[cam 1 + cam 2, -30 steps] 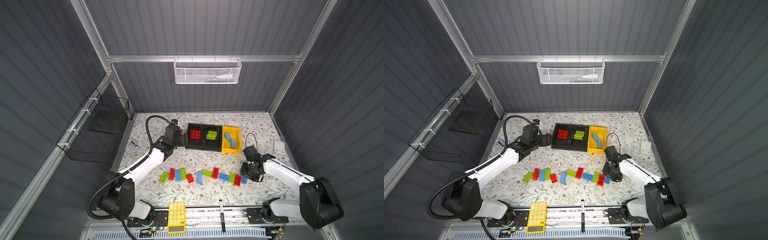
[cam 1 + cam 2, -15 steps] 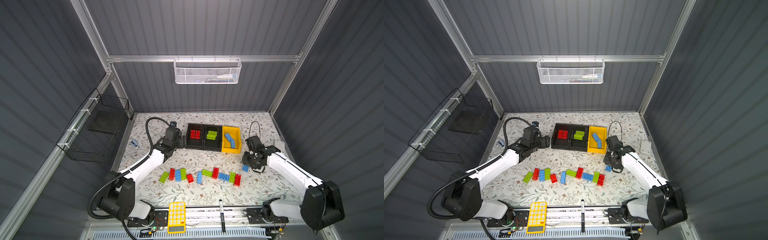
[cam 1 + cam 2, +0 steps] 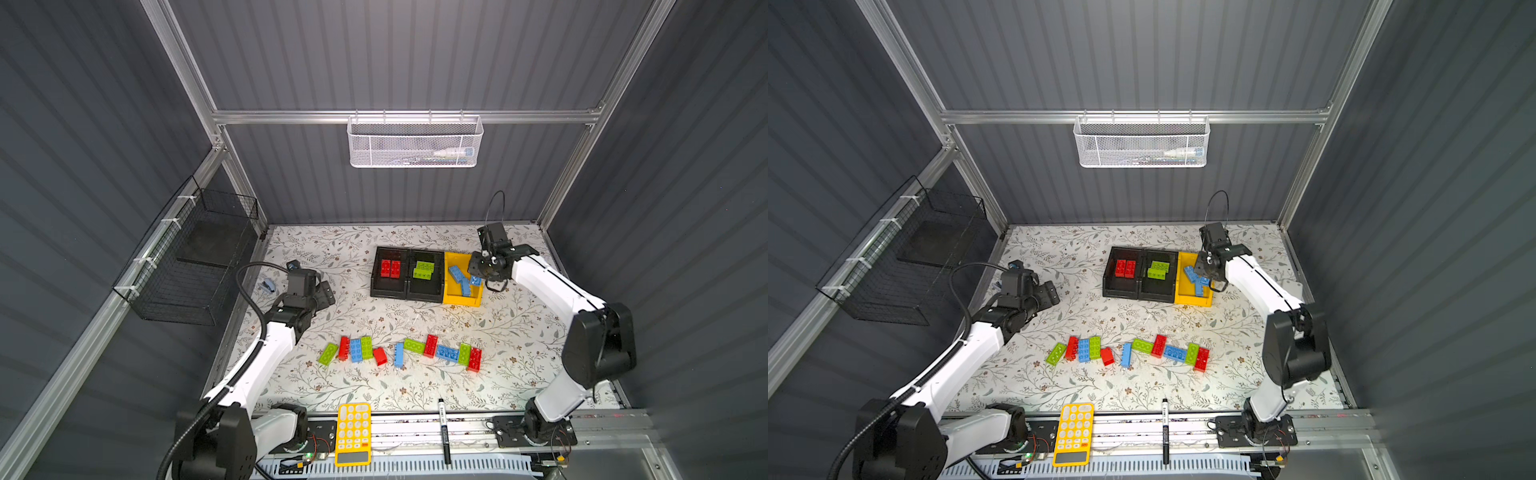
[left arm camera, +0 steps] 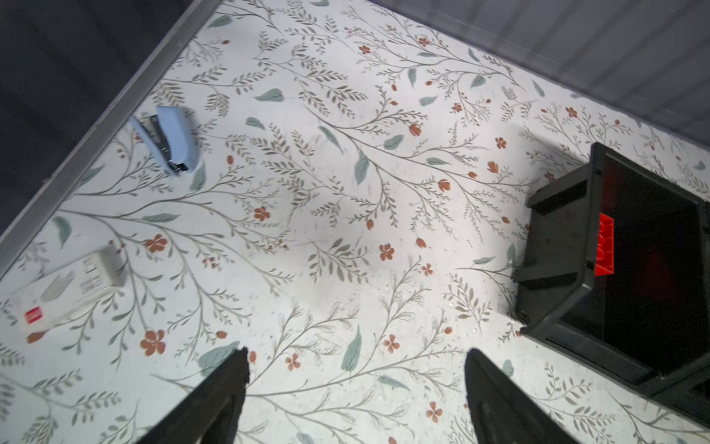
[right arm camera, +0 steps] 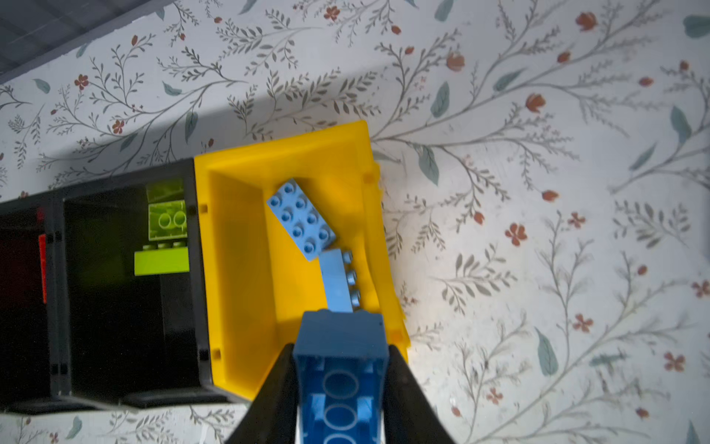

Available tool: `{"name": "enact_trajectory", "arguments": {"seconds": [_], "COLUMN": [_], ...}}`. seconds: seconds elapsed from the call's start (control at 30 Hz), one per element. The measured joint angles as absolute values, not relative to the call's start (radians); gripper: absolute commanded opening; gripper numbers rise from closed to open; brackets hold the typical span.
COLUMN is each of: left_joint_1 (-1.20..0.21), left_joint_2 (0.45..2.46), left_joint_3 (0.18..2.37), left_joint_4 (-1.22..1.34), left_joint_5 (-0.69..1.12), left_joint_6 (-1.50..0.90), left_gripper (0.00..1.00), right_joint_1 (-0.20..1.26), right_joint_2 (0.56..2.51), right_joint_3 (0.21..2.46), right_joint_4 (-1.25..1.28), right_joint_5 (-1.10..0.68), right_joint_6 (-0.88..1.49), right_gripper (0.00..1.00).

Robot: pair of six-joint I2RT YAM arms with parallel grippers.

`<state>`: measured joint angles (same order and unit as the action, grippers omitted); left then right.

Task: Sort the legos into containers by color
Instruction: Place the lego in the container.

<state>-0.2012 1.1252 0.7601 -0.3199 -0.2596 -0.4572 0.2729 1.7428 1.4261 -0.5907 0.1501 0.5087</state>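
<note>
Right end effector (image 5: 340, 351) clamps blue lego (image 5: 340, 334) over bin (image 5: 238, 250).

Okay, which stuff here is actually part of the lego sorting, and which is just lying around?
Part of the job: row of loose bricks, black bin with red bricks, black bin with green bricks, yellow bin with blue bricks, blue brick held in the right gripper.

Just lying about: yellow calculator, black marker, blue stapler, white box, white mesh basket, black wire basket.
</note>
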Motion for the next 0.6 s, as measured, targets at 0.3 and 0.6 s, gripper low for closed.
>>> {"name": "enact_trajectory", "arguments": {"seconds": [0.3,0.6], "left_joint_1": [-0.196,-0.196], "left_joint_2": [0.982,0.949], "left_joint_3": [0.678,0.639], "left_joint_4": [-0.487,-0.555], "left_joint_5": [-0.25,-0.245], "left_joint_6": [-0.567,-0.606], "left_gripper": [0.91,0.93], "right_joint_1": [0.265,0.295], "right_joint_2": [1.996,2.014], "right_joint_3": [1.654,1.602], "right_joint_4": [-0.587,-0.578], "right_joint_5": [0.105,0.047], "right_joint_6": [0.434,0.457], "right_gripper": [0.27,0.34]}}
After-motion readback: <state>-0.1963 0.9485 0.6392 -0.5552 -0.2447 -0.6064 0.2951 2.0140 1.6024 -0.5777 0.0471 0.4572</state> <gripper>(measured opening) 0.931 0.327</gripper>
